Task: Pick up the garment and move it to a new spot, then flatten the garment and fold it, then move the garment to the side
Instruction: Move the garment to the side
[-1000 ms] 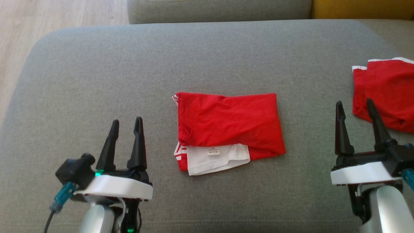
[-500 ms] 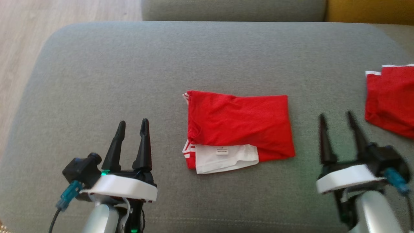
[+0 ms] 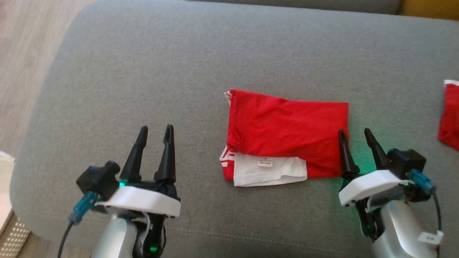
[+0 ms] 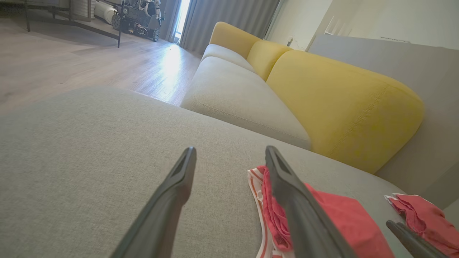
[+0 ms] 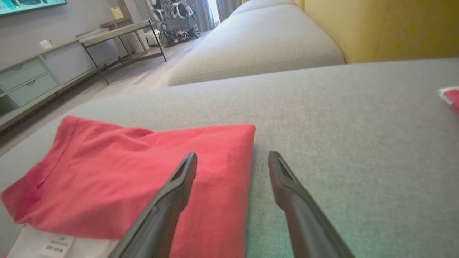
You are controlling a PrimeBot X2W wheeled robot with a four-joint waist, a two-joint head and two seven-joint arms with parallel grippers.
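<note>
**Desk:** Start at the left edge. What do you have?

**Op:** Head view, far left: strip of wooden floor (image 3: 21, 53), then the grey cushion (image 3: 161, 64) across the rest of the frame. My left gripper (image 3: 156, 127) is at lower left, over bare cushion. Its fingers are spread with nothing between them, and it is well apart from the cloth.

**Desk:** And the garment?

**Op:** The garment (image 3: 287, 129) lies on the cushion, centre to right of centre. It is red and folded into a rough rectangle. A white panel (image 3: 283, 173) pokes out under its lower edge, with a small label (image 3: 265, 163) on it. Red and white stripes show at its lower left corner. In my left wrist view that striped edge sits just beside my right-hand finger.

**Desk:** Right arm?

**Op:** My right gripper (image 3: 354, 131) is at lower right, at the garment's right edge, with its fingers parted. In the right wrist view one finger lies over the red cloth and the other over bare cushion, so the edge falls between them. I cannot tell whether either finger touches. There is a green glow on the cushion by the wrist.

**Desk:** Further right?

**Op:** A second red cloth (image 3: 450, 118) with white trim, cut off by the right edge of the frame.
</note>
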